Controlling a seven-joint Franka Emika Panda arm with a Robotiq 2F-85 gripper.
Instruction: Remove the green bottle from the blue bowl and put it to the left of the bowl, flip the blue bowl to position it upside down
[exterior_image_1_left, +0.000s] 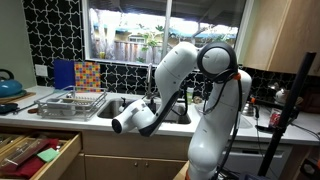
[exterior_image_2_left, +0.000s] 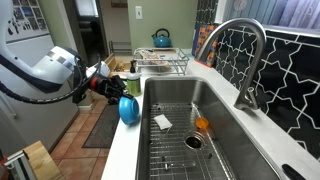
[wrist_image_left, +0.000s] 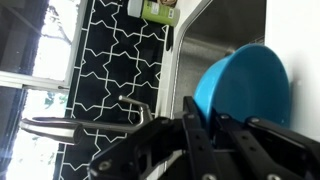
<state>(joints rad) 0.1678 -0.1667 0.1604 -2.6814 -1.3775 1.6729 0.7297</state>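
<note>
Up close in the wrist view, the gripper (wrist_image_left: 203, 120), jaws pinching the blue bowl (wrist_image_left: 245, 85) by its rim. In an exterior view the blue bowl (exterior_image_2_left: 129, 108) is tipped on edge at the bench (exterior_image_2_left: 122, 155), beside the sink (exterior_image_2_left: 250, 140).

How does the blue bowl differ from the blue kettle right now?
The blue bowl is tipped on edge, held in the gripper; the blue kettle stands upright beyond the dish rack. The kettle has a dark handle; the bowl has none. Both are blue.
</note>
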